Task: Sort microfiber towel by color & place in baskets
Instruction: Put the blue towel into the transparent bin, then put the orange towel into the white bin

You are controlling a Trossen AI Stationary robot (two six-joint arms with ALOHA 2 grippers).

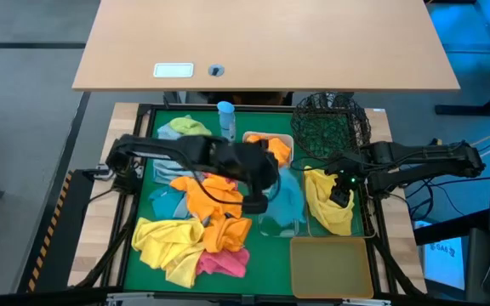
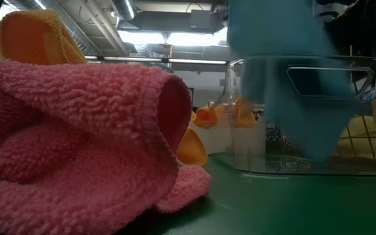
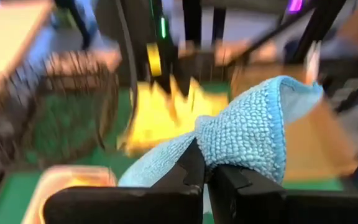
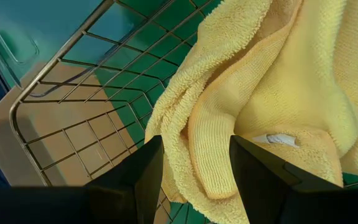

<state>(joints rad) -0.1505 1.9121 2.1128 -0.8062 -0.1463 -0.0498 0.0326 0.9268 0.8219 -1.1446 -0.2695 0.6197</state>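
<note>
Green matting covers the worktop (image 1: pixel 143 183), strewn with nubby yellow, orange and pink towels (image 1: pixel 196 223). Left claw (image 3: pixel 205 177), pinched tight, holds a teal blue towel (image 3: pixel 247 134) aloft, its looped pile bunched, apparently over the clear tub (image 2: pixel 292 117). Right claw (image 4: pixel 191 165), fingers spread and holding nothing, hovers just above a folded yellow towel (image 4: pixel 278 81) lying in the rectangular wire basket (image 4: pixel 79 93).

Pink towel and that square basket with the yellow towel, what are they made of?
Pink towel: soft fluffy cloth, probably microfiber; tiny loops cover it and it folds floppily. Basket: thin metal wire, by the look of it, with a dull brassy finish; the rods cross in an open grid and the green mat shows through.
</note>
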